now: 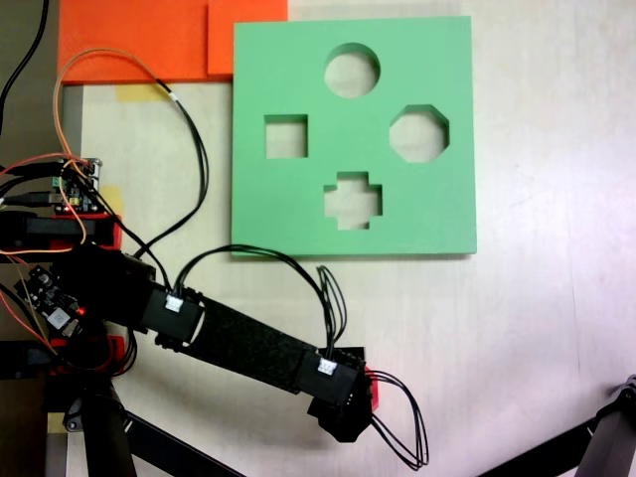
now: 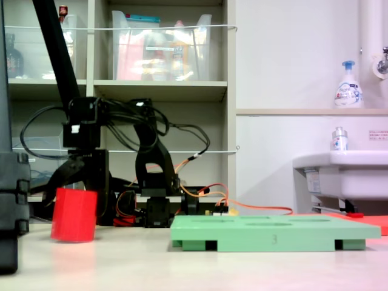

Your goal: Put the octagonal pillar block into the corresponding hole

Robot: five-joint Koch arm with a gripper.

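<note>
Pale tabletop (image 1: 537,328) fills the first exterior view; shelving with clear storage bins (image 2: 160,45) and a white sink (image 2: 342,173) sit behind it in the second exterior view. Black pincer (image 1: 345,422) of the Koch arm points down, below the flat green square foam board (image 1: 298,209) and toward the first exterior view's left of the board's bottom edge. Its jaws are narrow, clamped on the small bright red foam octagonal pillar block (image 2: 73,215). In the second exterior view the block is tilted, its lower left corner off the tabletop, pincer fingers (image 2: 60,176) reaching down past its top edge. In the first exterior view only a red sliver (image 1: 372,396) shows beside the pincer. Block sits well apart from the board. Eight-sided cutout (image 1: 418,133) lies at the board's right side in the first exterior view, unfilled, between the round cutout (image 1: 352,70) and the cross-shaped cutout (image 1: 353,200). Square cutout (image 1: 285,136) at board's left. Orange foam sheet (image 1: 139,40) touches the board's top-left corner.
</note>
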